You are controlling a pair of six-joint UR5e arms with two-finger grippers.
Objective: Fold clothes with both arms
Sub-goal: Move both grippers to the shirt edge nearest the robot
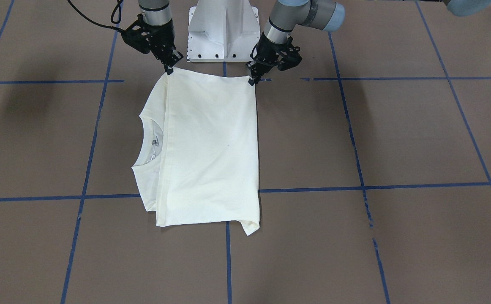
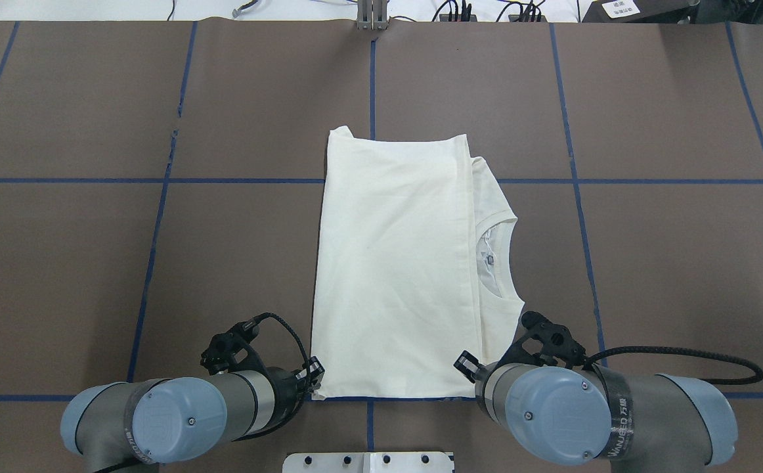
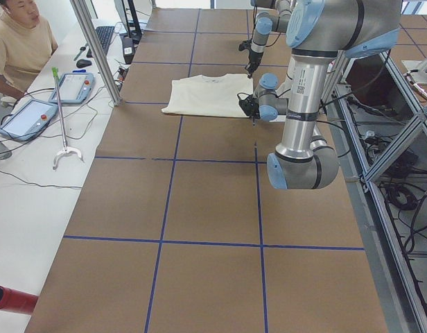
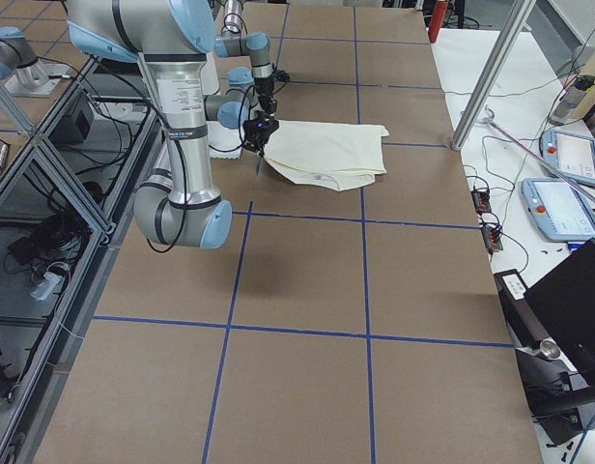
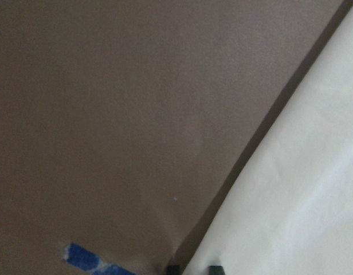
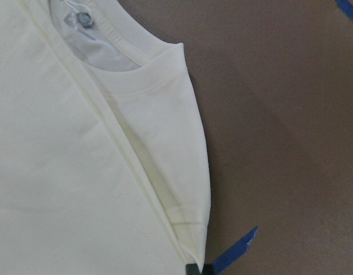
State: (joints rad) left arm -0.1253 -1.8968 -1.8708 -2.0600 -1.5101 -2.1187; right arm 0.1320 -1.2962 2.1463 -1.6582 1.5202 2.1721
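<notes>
The cream-white shirt (image 1: 207, 143) lies folded flat on the brown table, plain face up. Its ribbed collar (image 2: 496, 263) points toward my right side. My left gripper (image 1: 252, 80) is down at the shirt's near left corner. In the left wrist view the cloth edge (image 5: 302, 189) runs in between the fingertips, and the gripper is closing on the shirt. At the near corner on the collar side, my right gripper (image 1: 170, 69) is shut on the shirt (image 6: 79, 172), with its tips pinching the corner's point. No print shows.
The white pedestal base (image 1: 223, 29) stands just behind the shirt's near edge, between the arms. Blue tape lines (image 1: 228, 261) cross the table. A person (image 3: 19, 41) sits at a side bench with tablets (image 3: 26, 118) and cables.
</notes>
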